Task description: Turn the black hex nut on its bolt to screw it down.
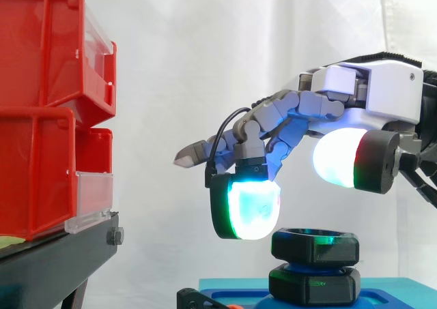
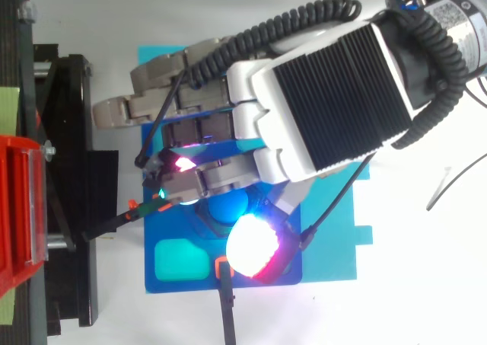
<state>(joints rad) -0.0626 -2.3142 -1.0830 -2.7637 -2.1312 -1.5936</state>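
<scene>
Side view, left to right: red bins (image 1: 41,118) on a black stand (image 1: 54,261), well apart from the work. The hand (image 1: 369,91) reaches in from the right and hovers over the nut (image 1: 315,246). Its fingers (image 1: 249,210) are relaxed and spread, grasping nothing. The cyan-green pad hangs just beside the nut's upper left edge with a gap showing. The thumb (image 1: 338,159), glowing white and red, is above the nut's right side, also apart from it.

The nut sits upright on the bolt, above a second black hex piece (image 1: 314,285) at the base. There is a narrow gap between the two, so the nut is not seated. The base rests on a blue plate (image 1: 239,299).

Top view: the hand (image 2: 335,94) covers the nut. A blue round top (image 2: 228,206), likely the bolt, shows between the glowing pads. The plate (image 2: 171,231) lies right of the stand (image 2: 68,170).

Progress, as a judgement: the hand is placed over the nut but has no grip on it. Closing on the nut and turning it down are not yet done. How much thread is left is too hidden to tell.
</scene>
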